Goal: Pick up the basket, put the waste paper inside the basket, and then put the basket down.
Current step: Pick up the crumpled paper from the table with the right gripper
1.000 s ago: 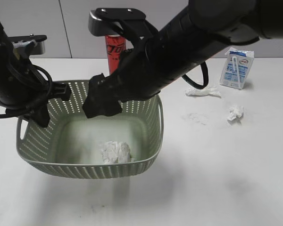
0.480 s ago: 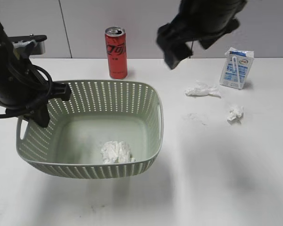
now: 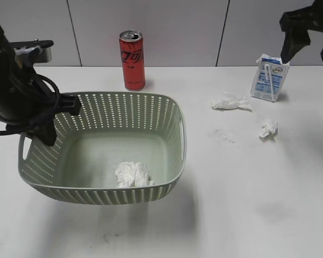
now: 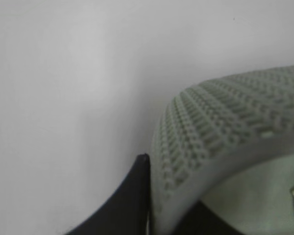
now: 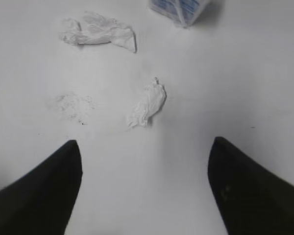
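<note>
My left gripper clamps the basket's rim, holding it up. 1 wad lies inside; 2 wads remain on the table. My right gripper hangs wide open above them, nothing set down yet.

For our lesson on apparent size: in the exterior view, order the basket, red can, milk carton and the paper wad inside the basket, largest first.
1. basket
2. red can
3. milk carton, slightly smaller than the can
4. paper wad, though it lies nearer the camera
</note>
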Controlling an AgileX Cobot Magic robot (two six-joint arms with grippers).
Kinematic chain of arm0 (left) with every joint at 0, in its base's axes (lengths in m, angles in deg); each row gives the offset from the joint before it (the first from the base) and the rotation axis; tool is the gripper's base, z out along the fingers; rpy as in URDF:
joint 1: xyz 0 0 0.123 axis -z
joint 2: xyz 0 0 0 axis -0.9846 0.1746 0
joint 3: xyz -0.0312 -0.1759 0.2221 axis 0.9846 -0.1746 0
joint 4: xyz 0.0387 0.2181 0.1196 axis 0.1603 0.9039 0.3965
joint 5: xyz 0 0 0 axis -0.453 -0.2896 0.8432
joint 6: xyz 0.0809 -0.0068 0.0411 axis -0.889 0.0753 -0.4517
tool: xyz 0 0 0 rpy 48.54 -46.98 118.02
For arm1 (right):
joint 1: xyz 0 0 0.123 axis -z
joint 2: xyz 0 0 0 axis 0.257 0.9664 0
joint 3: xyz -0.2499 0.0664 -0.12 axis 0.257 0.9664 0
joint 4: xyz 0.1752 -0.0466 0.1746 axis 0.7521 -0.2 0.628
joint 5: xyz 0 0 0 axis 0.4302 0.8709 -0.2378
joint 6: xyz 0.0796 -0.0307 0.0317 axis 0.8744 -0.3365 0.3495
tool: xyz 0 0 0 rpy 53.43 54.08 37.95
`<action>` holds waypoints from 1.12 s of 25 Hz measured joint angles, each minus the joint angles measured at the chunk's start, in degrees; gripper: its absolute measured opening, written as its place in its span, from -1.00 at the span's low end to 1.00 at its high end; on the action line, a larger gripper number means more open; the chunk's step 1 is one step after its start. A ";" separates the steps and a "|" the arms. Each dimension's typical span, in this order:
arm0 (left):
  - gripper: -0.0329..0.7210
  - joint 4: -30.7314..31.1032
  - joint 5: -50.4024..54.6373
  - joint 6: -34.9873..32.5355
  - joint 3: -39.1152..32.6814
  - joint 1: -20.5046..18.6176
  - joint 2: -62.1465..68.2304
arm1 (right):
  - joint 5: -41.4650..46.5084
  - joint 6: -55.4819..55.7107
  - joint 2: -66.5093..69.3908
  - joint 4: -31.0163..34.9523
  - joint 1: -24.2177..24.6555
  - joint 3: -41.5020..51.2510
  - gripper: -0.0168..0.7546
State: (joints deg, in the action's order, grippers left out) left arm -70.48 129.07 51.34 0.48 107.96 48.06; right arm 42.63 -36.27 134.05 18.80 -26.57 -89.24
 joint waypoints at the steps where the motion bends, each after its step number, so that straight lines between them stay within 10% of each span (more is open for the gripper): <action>1: -0.90 0.00 0.00 0.00 0.00 0.00 0.00 | -0.57 0.04 1.23 1.47 1.61 0.40 0.60; 21: -0.90 0.00 -1.03 0.00 0.00 0.00 0.00 | -9.50 1.24 26.16 3.80 3.52 1.84 0.57; 28: -0.90 0.00 -1.07 0.00 0.00 0.00 0.00 | -9.54 1.30 26.53 3.44 3.52 1.84 0.20</action>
State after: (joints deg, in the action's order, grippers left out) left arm -70.48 127.99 51.34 0.48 107.96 48.06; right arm 33.09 -34.97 160.58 22.23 -23.05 -87.40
